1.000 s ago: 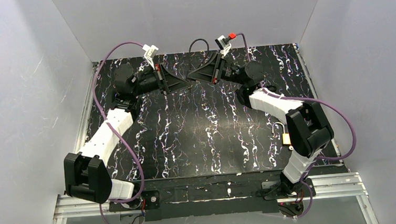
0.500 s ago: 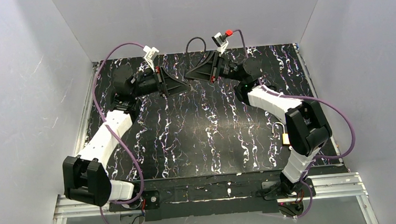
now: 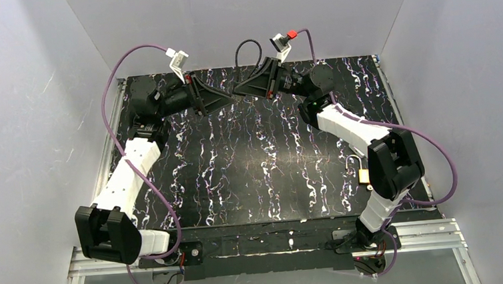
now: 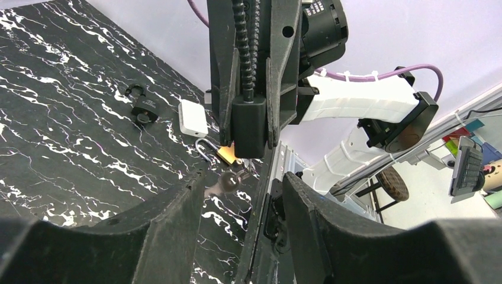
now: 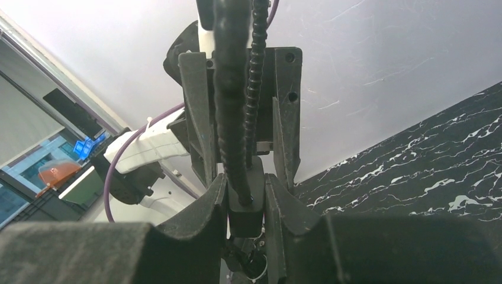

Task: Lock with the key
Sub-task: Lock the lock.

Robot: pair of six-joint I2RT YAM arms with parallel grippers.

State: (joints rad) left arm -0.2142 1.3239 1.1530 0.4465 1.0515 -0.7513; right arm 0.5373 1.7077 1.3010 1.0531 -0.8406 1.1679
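Observation:
The brass padlock (image 3: 363,174) lies at the table's right front beside the right arm's elbow, its silver shackle pointing toward the back. It also shows in the left wrist view (image 4: 226,154), with a round-headed key (image 4: 228,182) lying just in front of it. My left gripper (image 3: 228,99) and right gripper (image 3: 240,92) hover high at the back centre, tips facing each other, far from the padlock. In the left wrist view the left gripper (image 4: 241,204) stands wide open and empty. In the right wrist view the right gripper (image 5: 247,198) is closed on the black body of a cable lock.
A small all-black padlock (image 4: 144,109) and a small white box (image 4: 193,117) lie near the brass one. The black marbled table (image 3: 250,162) is walled in white on three sides. A metal rail (image 3: 269,241) runs along the front edge.
Both grippers have risen and shifted toward the back wall, still tip to tip. The left arm has stretched further back and left. The padlock has not moved.

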